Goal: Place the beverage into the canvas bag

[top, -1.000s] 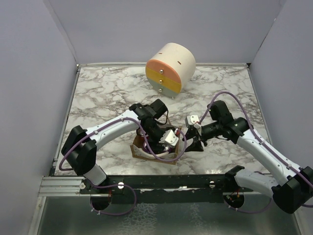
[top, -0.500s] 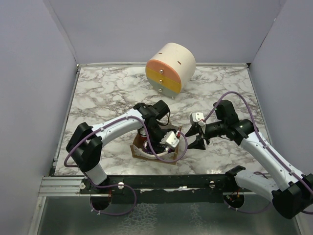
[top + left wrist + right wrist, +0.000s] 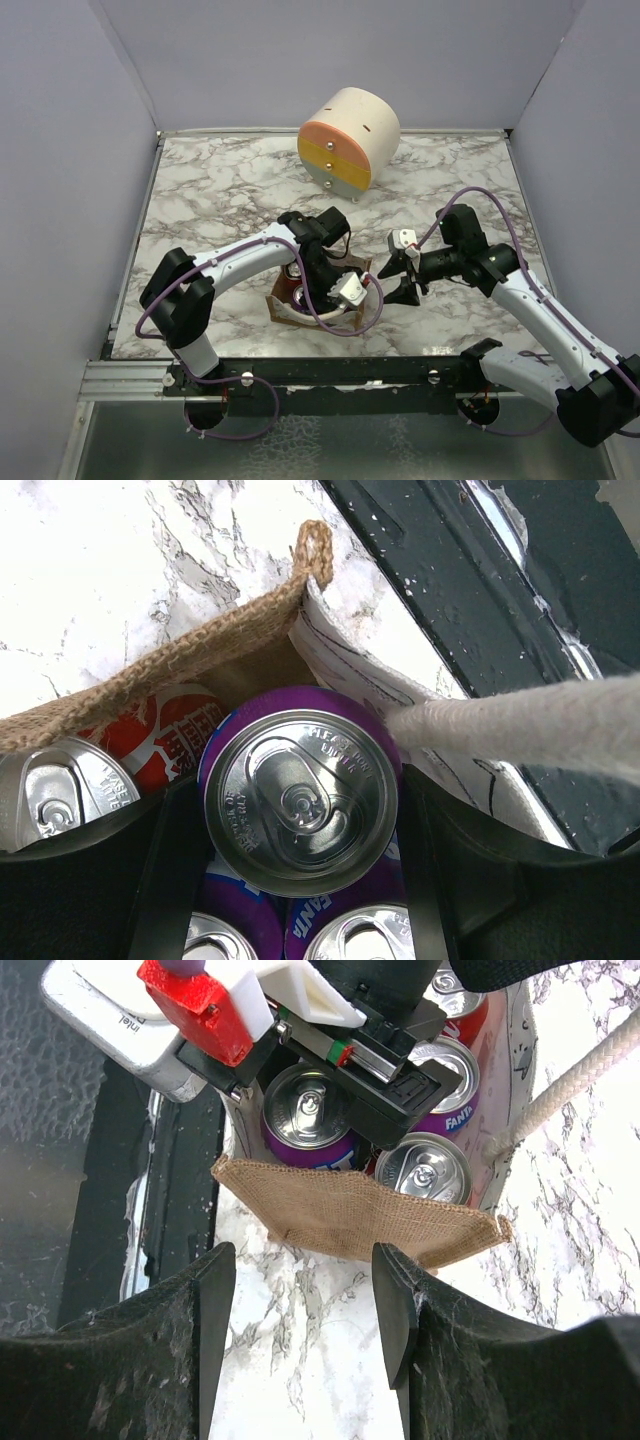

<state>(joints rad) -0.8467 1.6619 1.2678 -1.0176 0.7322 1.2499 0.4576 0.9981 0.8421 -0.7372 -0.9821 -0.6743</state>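
1. At the near edge of the marble desk (image 3: 220, 190), just behind the black rail (image 3: 330, 370), the canvas bag (image 3: 350, 1218) stands with its mouth open between the two arms.
2. The left gripper (image 3: 300, 820) reaches down into the bag. Its jaws are closed on a purple can (image 3: 300, 785), one finger on each side of it. The can stands upright inside the bag's walls, close to a corner.
3. The bag leaves little room around that can. A red can (image 3: 165, 730) touches it on one side, with a silver-topped can (image 3: 60, 790) beyond. Another purple Fanta can (image 3: 345, 925) sits just beside it.
4. A whitish rope handle (image 3: 520, 720) crosses just beside the held can's rim, above one finger of the left gripper.
5. The right gripper (image 3: 305, 1305) hangs over bare marble just outside the bag's burlap end wall, apart from it. Its jaws stand apart with nothing between them.
6. A round cream, orange and yellow drawer cabinet (image 3: 348, 140) stands at the far edge, well apart from the bag. Marble stretches from the bag out to the grey side walls (image 3: 60, 200).
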